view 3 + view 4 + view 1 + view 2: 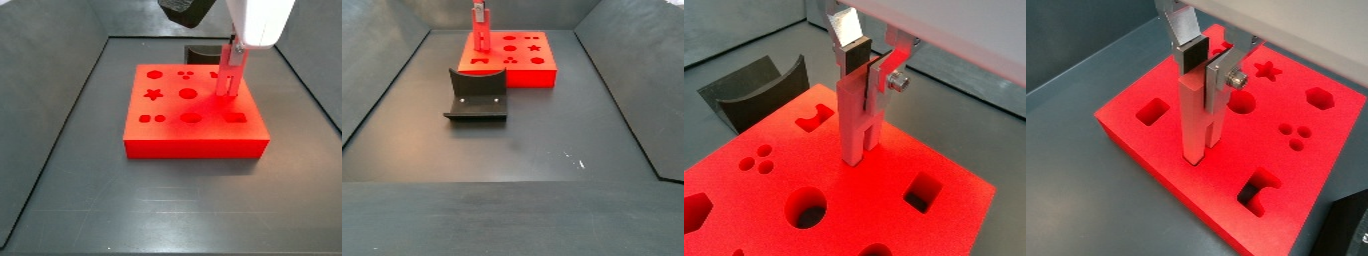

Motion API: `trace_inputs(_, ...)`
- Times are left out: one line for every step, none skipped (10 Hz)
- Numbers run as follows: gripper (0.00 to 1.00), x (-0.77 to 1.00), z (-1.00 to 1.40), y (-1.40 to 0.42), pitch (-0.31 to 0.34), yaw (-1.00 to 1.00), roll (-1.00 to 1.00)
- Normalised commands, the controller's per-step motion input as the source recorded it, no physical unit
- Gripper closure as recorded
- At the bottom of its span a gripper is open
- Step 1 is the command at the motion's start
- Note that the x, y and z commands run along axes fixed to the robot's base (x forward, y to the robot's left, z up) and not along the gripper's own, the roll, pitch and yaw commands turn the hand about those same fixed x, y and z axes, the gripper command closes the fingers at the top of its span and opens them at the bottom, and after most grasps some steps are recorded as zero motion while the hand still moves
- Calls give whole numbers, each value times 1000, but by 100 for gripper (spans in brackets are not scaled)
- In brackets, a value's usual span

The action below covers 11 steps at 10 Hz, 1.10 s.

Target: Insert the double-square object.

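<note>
Your pincer (867, 62) pinches the double-square object (859, 115) near its upper end, one silver finger (1189, 42) flat on each side. The peg stands upright, its lower tip on the top face of the red block (1153, 140), among the shaped holes. In a side view the dark grey curved piece (477, 95) sits on the surface (543, 140) just beside the block.

Red peg (1200, 120), silver-and-dark gripper (1208, 62)
</note>
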Motion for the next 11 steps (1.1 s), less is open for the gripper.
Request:
trace_inputs(100, 89, -254, -11, 0, 0, 6)
trace_inputs(100, 214, -483, -9, -21, 63, 0)
trace_inputs(100, 69, -803, 0, -84, 63, 13)
trace_inputs(100, 3, -1000, 0, -114, 20, 19)
trace_inputs(100, 0, -1000, 0, -91, 0, 40)
trace_inputs(100, 0, -1000, 0, -66, 0, 76)
trace_inputs(100, 0, -1000, 0, -53, 0, 73)
trace_inputs(100, 0, -1000, 0, -54, 0, 73)
trace_inputs(100, 0, -1000, 0, -67, 0, 79)
trace_inputs(100, 0, -326, 0, 0, 0, 130)
trace_inputs(100, 0, 0, 0, 0, 0, 0)
